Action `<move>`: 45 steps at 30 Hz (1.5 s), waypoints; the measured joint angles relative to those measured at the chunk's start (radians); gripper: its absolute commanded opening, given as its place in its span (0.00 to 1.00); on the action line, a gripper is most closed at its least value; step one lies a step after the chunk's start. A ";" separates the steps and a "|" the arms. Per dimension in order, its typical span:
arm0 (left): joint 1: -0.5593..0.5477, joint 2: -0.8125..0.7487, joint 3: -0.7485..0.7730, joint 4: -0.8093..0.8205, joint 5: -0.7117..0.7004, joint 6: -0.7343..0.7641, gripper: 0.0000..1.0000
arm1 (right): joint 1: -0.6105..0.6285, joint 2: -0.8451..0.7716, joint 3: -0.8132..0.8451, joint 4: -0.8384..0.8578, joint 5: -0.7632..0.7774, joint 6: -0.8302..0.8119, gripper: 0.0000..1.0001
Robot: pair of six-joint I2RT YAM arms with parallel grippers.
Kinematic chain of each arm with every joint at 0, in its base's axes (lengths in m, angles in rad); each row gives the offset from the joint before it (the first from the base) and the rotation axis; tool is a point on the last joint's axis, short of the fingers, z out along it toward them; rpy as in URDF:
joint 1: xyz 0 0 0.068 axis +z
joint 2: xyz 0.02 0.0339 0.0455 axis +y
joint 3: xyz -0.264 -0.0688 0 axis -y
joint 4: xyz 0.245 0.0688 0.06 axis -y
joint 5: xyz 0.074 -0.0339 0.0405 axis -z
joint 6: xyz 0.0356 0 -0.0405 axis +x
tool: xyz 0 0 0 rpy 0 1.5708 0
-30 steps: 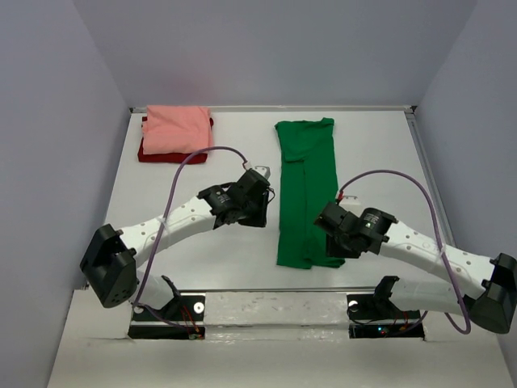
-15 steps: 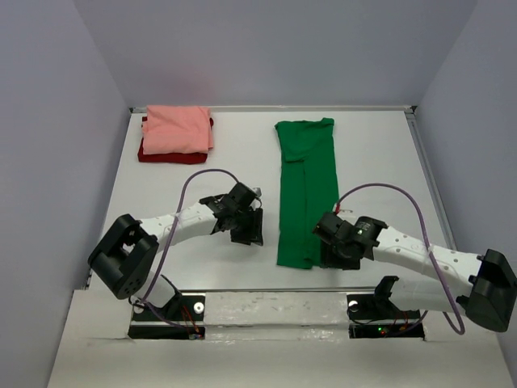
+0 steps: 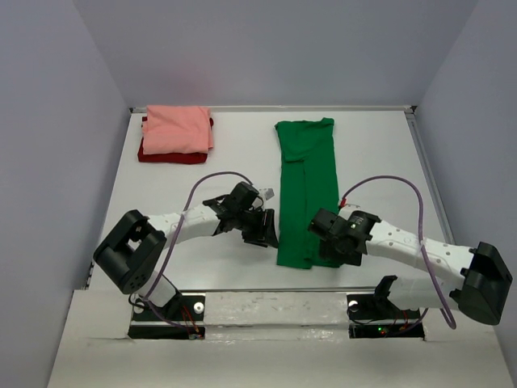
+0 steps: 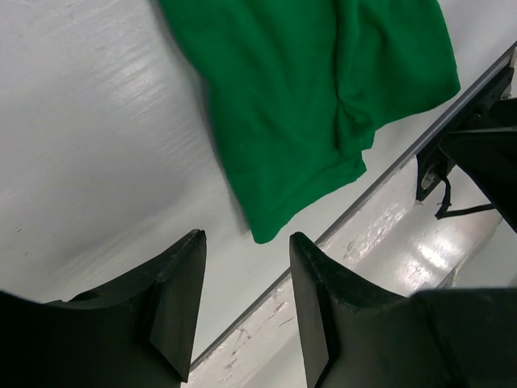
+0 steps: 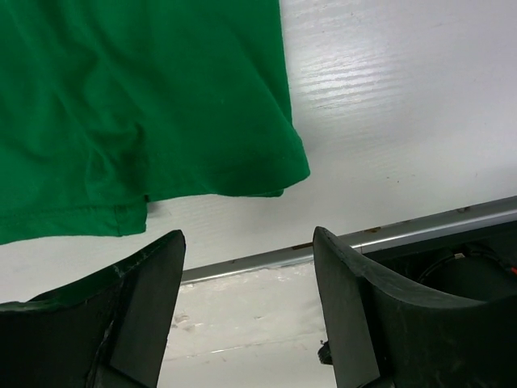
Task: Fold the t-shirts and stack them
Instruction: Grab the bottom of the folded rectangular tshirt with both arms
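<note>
Both grippers open at the green shirt's near hem, nothing pinched yet.

Left gripper (image 4: 246, 242): fingers spread, empty, the near-left hem corner of the green t-shirt (image 4: 307, 97) just ahead of the gap. Right gripper (image 5: 246, 242): fingers spread, empty, the near-right corner just ahead. I read this as one arm per corner, at 9 and 3 o'clock of the hem, so I can pinch both and carry the hem toward 12 for the crosswise fold. The shirt lies flat on the table (image 3: 371, 145) as a long strip from 12 to 6, just right of centre. Its sleeves are folded in, the collar is at 12, and the hem is slightly rumpled where layers overlap. The salmon pink shirt (image 3: 178, 128) sits folded on the dark red shirt (image 3: 153, 152) at 10-11 o'clock, well apart. My guess is that's the stack target.
</note>
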 measured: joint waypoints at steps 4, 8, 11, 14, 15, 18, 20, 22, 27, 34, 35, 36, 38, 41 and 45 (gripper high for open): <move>0.000 0.000 -0.021 0.017 0.023 -0.008 0.55 | 0.000 0.021 -0.014 0.042 -0.006 0.004 0.70; 0.000 -0.001 -0.046 0.032 0.033 -0.019 0.55 | -0.024 0.045 -0.049 0.077 -0.017 0.002 0.70; 0.000 -0.002 -0.064 0.046 0.039 -0.027 0.55 | -0.067 0.070 -0.070 0.093 -0.019 -0.004 0.70; 0.000 -0.003 -0.082 0.053 0.043 -0.036 0.55 | -0.095 0.087 -0.074 0.095 -0.017 -0.009 0.70; 0.000 -0.003 -0.085 0.053 0.044 -0.039 0.55 | -0.102 0.094 -0.074 0.099 -0.014 -0.010 0.70; 0.000 -0.005 -0.086 0.056 0.048 -0.047 0.55 | -0.105 0.110 -0.074 0.104 -0.010 -0.011 0.70; -0.001 -0.008 -0.086 0.060 0.050 -0.050 0.55 | -0.105 0.132 -0.073 0.108 0.000 -0.012 0.70; -0.003 -0.008 -0.086 0.063 0.051 -0.053 0.55 | -0.105 0.167 -0.073 0.113 0.008 -0.012 0.70; -0.010 -0.009 -0.086 0.066 0.058 -0.057 0.55 | -0.105 0.201 -0.073 0.126 0.009 -0.012 0.64; -0.018 -0.009 -0.086 0.067 0.058 -0.061 0.54 | -0.105 0.159 -0.069 0.146 -0.023 -0.020 0.61; -0.020 -0.009 -0.086 0.068 0.058 -0.063 0.54 | -0.105 0.158 -0.069 0.150 -0.026 -0.021 0.61; -0.022 -0.009 -0.086 0.067 0.059 -0.064 0.54 | -0.105 0.158 -0.069 0.155 -0.030 -0.025 0.60; -0.026 -0.009 -0.086 0.068 0.059 -0.065 0.54 | -0.105 0.158 -0.069 0.163 -0.037 -0.031 0.59; -0.027 -0.009 -0.086 0.067 0.058 -0.065 0.54 | -0.105 0.158 -0.053 0.159 -0.037 -0.035 0.58; -0.028 -0.011 -0.071 0.033 0.021 -0.064 0.54 | -0.105 0.149 0.017 0.114 -0.014 -0.043 0.58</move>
